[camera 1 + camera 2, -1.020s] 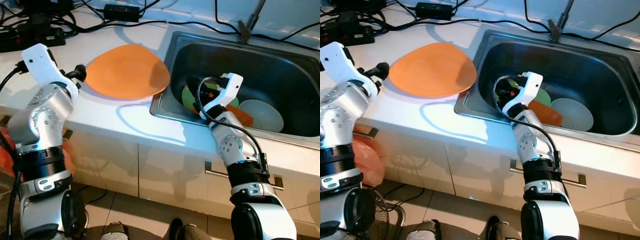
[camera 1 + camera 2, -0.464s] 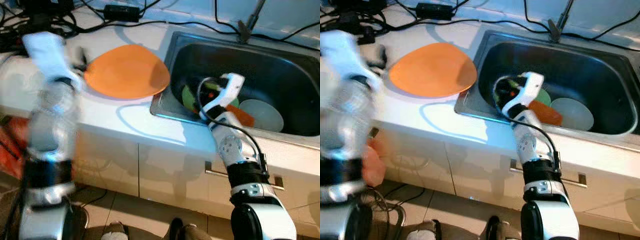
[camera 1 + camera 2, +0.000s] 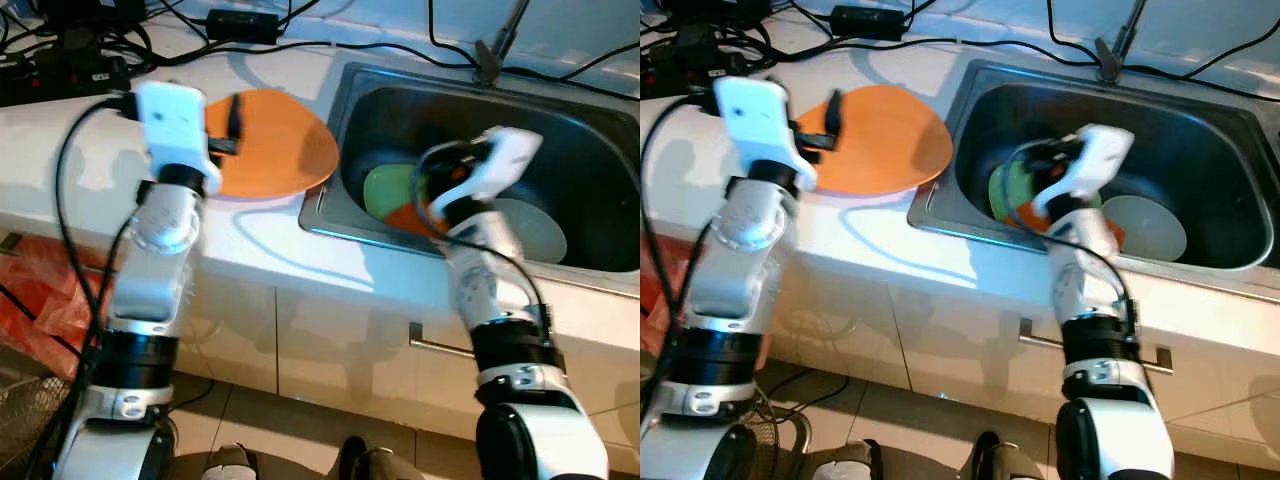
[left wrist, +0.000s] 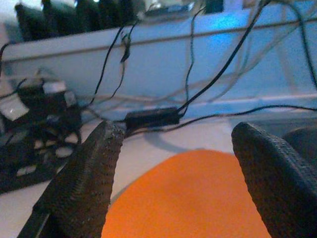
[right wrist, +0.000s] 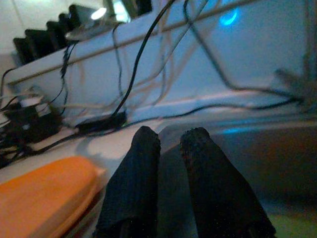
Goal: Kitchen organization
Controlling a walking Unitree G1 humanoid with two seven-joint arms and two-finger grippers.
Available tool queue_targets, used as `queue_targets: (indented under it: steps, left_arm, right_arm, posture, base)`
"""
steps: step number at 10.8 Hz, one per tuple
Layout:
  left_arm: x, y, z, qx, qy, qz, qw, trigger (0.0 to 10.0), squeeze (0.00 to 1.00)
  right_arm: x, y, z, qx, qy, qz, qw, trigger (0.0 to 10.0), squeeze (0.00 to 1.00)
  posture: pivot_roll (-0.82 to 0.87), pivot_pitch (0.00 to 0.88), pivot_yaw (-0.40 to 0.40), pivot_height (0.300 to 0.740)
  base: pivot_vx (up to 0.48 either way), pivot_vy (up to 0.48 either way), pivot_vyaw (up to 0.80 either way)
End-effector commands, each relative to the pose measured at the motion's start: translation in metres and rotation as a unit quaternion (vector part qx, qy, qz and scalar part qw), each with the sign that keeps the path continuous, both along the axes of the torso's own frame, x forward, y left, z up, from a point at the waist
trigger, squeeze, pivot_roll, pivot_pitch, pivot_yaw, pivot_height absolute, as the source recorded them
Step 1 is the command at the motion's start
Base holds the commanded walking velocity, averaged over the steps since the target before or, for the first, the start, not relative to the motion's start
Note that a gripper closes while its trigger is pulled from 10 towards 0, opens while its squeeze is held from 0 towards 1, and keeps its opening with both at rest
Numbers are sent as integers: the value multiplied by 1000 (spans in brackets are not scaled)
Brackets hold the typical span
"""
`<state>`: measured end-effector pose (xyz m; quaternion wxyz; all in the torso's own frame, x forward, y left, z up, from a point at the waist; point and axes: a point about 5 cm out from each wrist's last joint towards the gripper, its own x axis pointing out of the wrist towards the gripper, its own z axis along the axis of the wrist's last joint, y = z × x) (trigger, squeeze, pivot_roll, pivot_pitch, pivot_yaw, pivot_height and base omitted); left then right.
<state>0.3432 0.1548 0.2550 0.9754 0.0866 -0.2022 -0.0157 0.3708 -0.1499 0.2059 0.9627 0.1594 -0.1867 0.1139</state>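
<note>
Left eye view has the big flat orange plate [image 3: 268, 140] lying on the white tabletop [image 3: 250, 235], its edge close to the rim of the stainless steel sink [image 3: 345, 85]. The left tool [image 3: 232, 122] hangs over the plate's near-left part with its two black fingers [image 4: 86, 186] spread wide apart, the orange surface showing between them in the left wrist view; it is not clamped on anything.

Down in the sink lie a round green plate [image 3: 385, 188], a pale round plate [image 3: 530, 228] and something orange-red [image 3: 415, 218] between them. The right tool [image 5: 173, 198] is raised above the basin, over these dishes, with its two fingers drawn together and nothing between them.

Black cables [image 3: 300, 45] and a small black power adapter [image 3: 243, 22] run along the back of the tabletop.

My judgement is that the next step is a grasp on the orange plate. The plate lies flat, so the fingers may only skate over its top instead of getting under the rim, and a push toward the sink could slide it over the edge onto the dishes below. A sweep further back could also catch the cables. The right arm, if it drops without opening, would simply knock the stacked dishes.
</note>
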Motion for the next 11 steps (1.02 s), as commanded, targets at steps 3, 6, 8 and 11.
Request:
queue_targets:
  steps: [3, 6, 8, 11]
  left_arm:
    - [2, -17, -16, 10, -8, -27, 1000, 10000, 0]
    - [2, -26, -25, 2, -16, -43, 999, 10000, 0]
    - [2, -27, -23, -4, -24, -44, 999, 10000, 0]
    - [3, -27, -24, -10, -31, -41, 999, 10000, 0]
  right_arm:
    - [-5, -15, -1, -14, -23, -59, 998, 10000, 0]
    - [-9, -23, -8, -20, -23, -93, 995, 10000, 0]
    - [-10, -27, -6, -19, -31, -105, 994, 10000, 0]
    - [-10, -28, -6, -22, -30, -110, 993, 10000, 0]
  posture:
    - [90, 118, -45, 740]
    - [80, 117, -40, 740]
    - [76, 127, -42, 740]
    - [78, 137, -45, 740]
  base:
    - [0, 0, 0]
    - [0, 0, 0]
    - [0, 0, 0]
    - [0, 0, 0]
